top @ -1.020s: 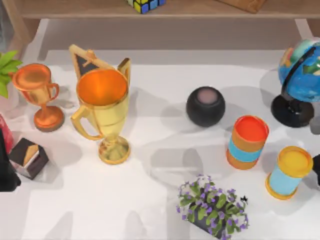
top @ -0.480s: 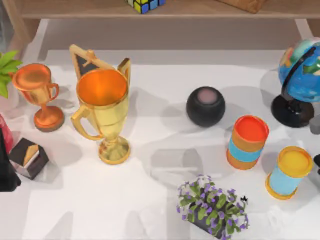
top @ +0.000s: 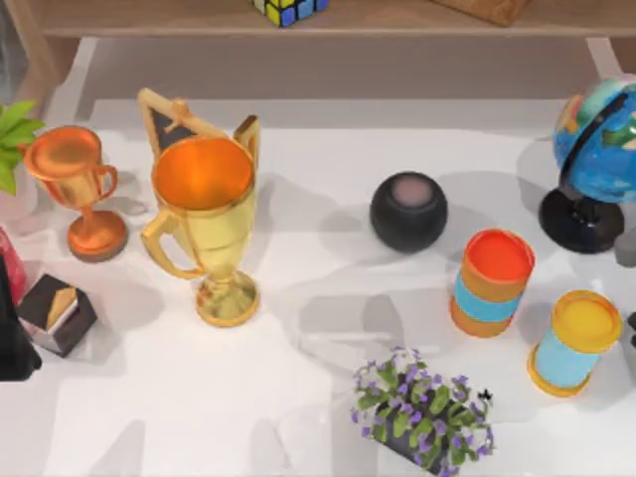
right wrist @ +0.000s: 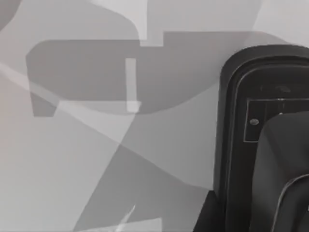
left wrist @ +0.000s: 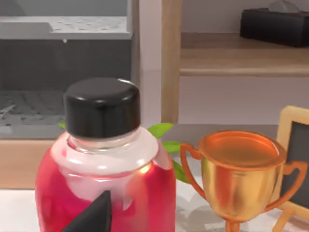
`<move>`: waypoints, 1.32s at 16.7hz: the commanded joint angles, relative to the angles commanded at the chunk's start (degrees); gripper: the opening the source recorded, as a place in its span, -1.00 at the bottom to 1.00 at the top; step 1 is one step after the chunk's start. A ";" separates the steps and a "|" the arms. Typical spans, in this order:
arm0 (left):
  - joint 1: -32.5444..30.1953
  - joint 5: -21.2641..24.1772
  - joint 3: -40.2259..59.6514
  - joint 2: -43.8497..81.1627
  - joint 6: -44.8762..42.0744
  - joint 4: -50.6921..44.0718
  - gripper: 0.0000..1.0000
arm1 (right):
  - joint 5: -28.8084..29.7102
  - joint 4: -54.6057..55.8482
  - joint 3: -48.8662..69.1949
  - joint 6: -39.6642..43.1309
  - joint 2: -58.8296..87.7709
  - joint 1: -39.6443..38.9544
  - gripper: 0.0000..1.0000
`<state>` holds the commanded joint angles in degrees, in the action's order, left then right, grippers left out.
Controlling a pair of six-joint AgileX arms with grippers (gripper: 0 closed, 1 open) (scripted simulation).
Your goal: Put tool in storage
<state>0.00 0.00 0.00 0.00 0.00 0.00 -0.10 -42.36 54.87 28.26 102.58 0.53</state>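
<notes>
Storage, a wooden shelf [top: 417, 18], runs along the table's [top: 298, 397] far edge. At the left edge the left gripper [left wrist: 94, 217] hovers just before a red bottle [left wrist: 104, 159]. At the right edge the right gripper [top: 632, 333] sits beside a yellow-lidded can [top: 574, 343], near a black device [right wrist: 251, 121] (possibly the tool). I cannot tell either grip.

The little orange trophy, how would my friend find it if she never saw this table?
Start at the table's left side, by the green leaves at the edge. The little orange trophy stands just right of them. Its neighbour, the big gold trophy, is taller and yellow; this one is smaller and coppery orange all over.
</notes>
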 joint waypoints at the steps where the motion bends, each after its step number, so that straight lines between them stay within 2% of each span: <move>1: 0.00 0.00 0.00 0.00 0.00 0.00 1.00 | 0.00 0.00 0.00 0.00 0.00 0.00 -1.00; 9: 0.00 0.00 0.00 0.00 0.00 0.00 1.00 | 0.16 -0.07 0.00 0.02 -0.07 0.18 -1.00; 15: 0.00 0.00 0.00 0.00 0.00 0.00 1.00 | 5.81 -2.72 2.22 1.10 -2.31 3.77 -1.00; 22: 0.00 0.00 0.00 0.00 0.00 0.00 1.00 | 0.12 -7.07 3.61 0.08 -3.60 0.18 -1.00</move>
<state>0.00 0.00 0.00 0.00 0.00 0.00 0.02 -49.43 58.49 28.34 98.98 0.70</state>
